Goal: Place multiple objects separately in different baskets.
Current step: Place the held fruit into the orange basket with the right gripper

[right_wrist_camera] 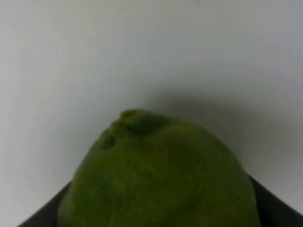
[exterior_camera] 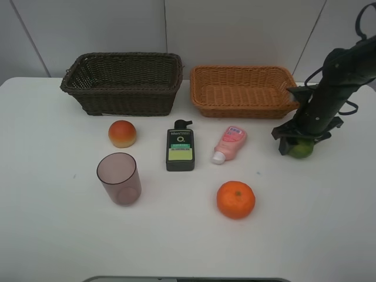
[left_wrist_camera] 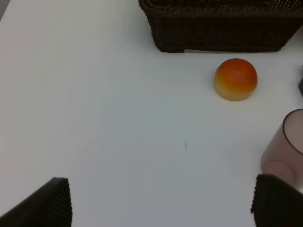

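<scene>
The white desk (exterior_camera: 59,229) is bare and matt, with a small dark speck near its left part, and behind it stands a pale wall (exterior_camera: 235,26) of plain panels with thin seams. At the back of the desk sit the dark brown basket (exterior_camera: 126,101) on the left and the light tan basket (exterior_camera: 235,109) just beside it on the right; nothing shows inside either. In front of them lie the peach-like fruit (exterior_camera: 122,133), the black bottle (exterior_camera: 180,147) flat on its back, and the pink tube (exterior_camera: 230,143) with its white cap towards the front. Nearer the front, the mauve cup (exterior_camera: 119,178) stands upright and the orange (exterior_camera: 235,200) lies apart from it. The right claw (exterior_camera: 301,148) is down at the desk's right side, in front of the tan basket's right corner, closed around the green fruit (exterior_camera: 303,151), its dark fingers (right_wrist_camera: 277,210) against both sides of the fruit; whether the fruit rests on the desk or is lifted cannot be told. The left claw (left_wrist_camera: 163,208) is spread wide over bare desk with nothing between its fingers, the peach-like fruit and the cup ahead of it.
</scene>
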